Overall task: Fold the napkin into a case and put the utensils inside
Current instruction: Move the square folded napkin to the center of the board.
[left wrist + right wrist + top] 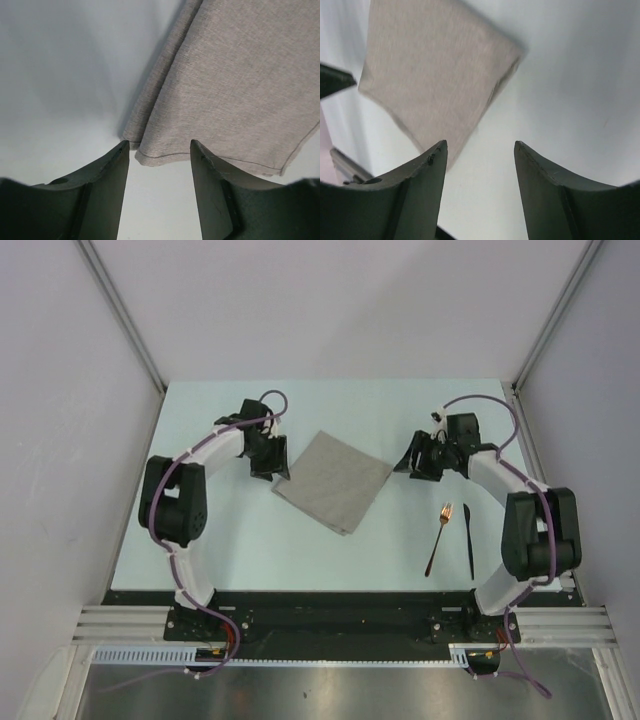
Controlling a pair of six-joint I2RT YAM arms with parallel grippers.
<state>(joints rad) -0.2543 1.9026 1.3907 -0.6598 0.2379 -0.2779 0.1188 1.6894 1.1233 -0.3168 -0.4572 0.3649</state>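
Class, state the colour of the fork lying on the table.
Shiny copper-orange; the fork shows only in the top view.

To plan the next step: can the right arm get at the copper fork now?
Probably yes. The fork lies uncovered on the table close to the right arm; the right gripper is open, holds nothing, and nothing lies between them.

The napkin (pixel 333 481) lies flat in the middle, with the left gripper (pixel 160 149) at one corner and the right gripper (pixel 480 147) near the other. Open table (pixel 300 550) lies in front. The fork (pixel 439 537) and black piece (pixel 468 540) lie close together by the right arm (pixel 535 530), a thin gap between them
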